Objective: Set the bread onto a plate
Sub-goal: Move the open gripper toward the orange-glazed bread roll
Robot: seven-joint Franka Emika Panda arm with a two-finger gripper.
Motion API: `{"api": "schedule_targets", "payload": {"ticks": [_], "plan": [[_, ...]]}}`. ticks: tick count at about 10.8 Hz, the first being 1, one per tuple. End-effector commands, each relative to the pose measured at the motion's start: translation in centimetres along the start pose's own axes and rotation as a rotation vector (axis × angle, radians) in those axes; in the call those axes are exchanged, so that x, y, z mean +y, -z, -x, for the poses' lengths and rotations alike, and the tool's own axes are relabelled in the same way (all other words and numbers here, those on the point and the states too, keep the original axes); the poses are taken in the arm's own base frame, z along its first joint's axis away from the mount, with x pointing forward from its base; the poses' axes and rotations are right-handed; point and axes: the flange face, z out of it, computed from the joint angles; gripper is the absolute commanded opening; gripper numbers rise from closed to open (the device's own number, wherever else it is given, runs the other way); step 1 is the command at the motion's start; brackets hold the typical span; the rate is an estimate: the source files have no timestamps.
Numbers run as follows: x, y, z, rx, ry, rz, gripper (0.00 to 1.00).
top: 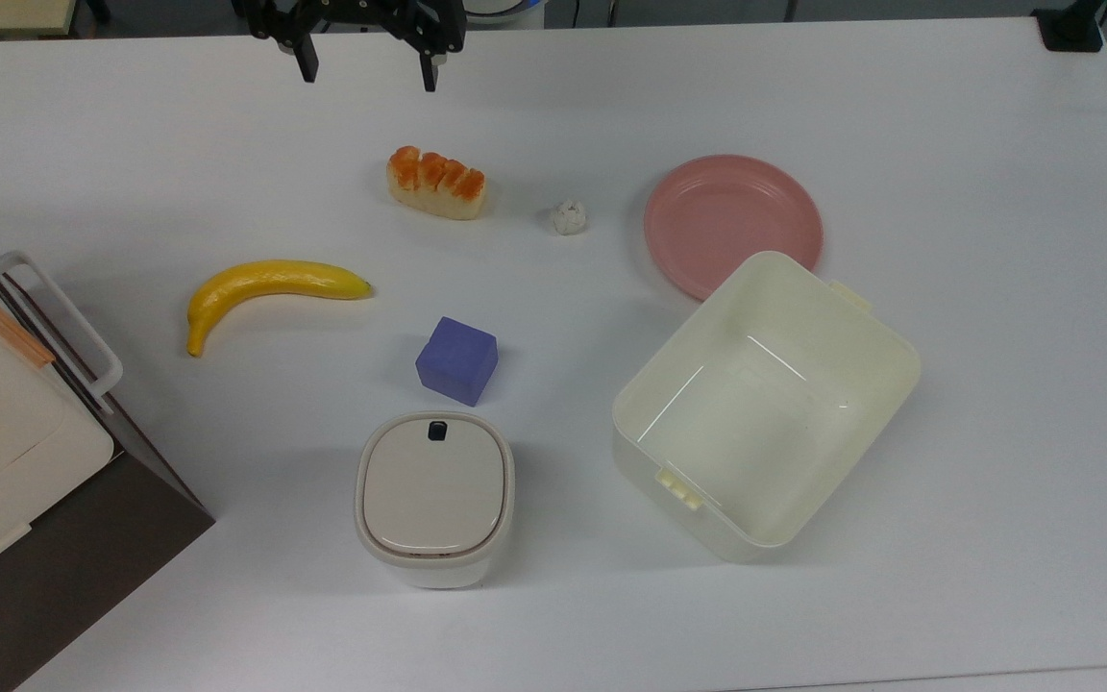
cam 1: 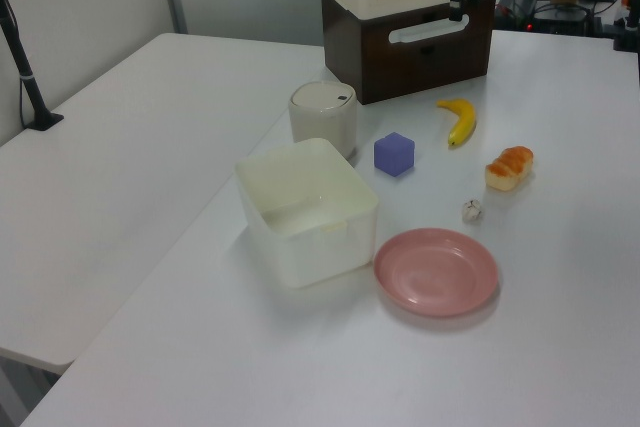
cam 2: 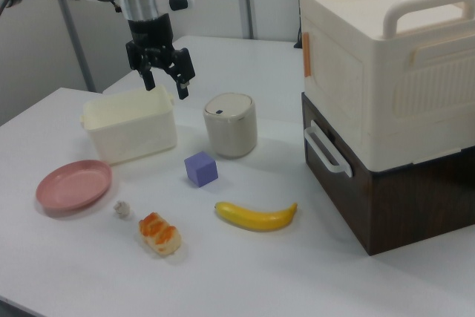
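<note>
Hanging above the white table (top: 899,115) with nothing between its fingers, the gripper (top: 368,69) has its two black fingers spread wide apart; in the right view it (cam 2: 165,83) sits high over the scene, well clear of every object. The bread (top: 436,183) lies on the bare tabletop, below the gripper in the top view and slightly toward the top view's right. Its long axis runs roughly across the top view, dipping a little toward the right, so it lies close to the line joining the two fingertips as they stand now; a turn of the wrist would probably be needed to close across the loaf's narrow width. The pink plate (top: 732,223) lies farther toward the top view's right, with a small white lumpy ball (top: 569,217) between loaf and plate. The cream square tub (top: 767,404) overlaps the plate's near edge in the top view. No step of the transfer is done yet.
</note>
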Motion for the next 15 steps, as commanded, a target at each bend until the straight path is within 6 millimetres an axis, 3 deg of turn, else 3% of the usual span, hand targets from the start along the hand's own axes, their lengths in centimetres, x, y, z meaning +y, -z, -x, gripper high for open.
{"api": "schedule_targets", "payload": {"ticks": [1, 8, 12, 13, 15], "plan": [[0.4, 0.6, -0.2, 0.034, -0.008, 0.053, 1.00], [-0.2, 0.5, 0.0, 0.020, -0.009, 0.045, 1.00], [-3.6, -1.6, 0.3, -0.024, 0.064, 0.055, 1.00], [-5.5, -3.2, 0.7, -0.054, 0.109, 0.079, 1.00], [-7.2, -5.3, 1.5, -0.090, 0.149, 0.102, 1.00]]}}
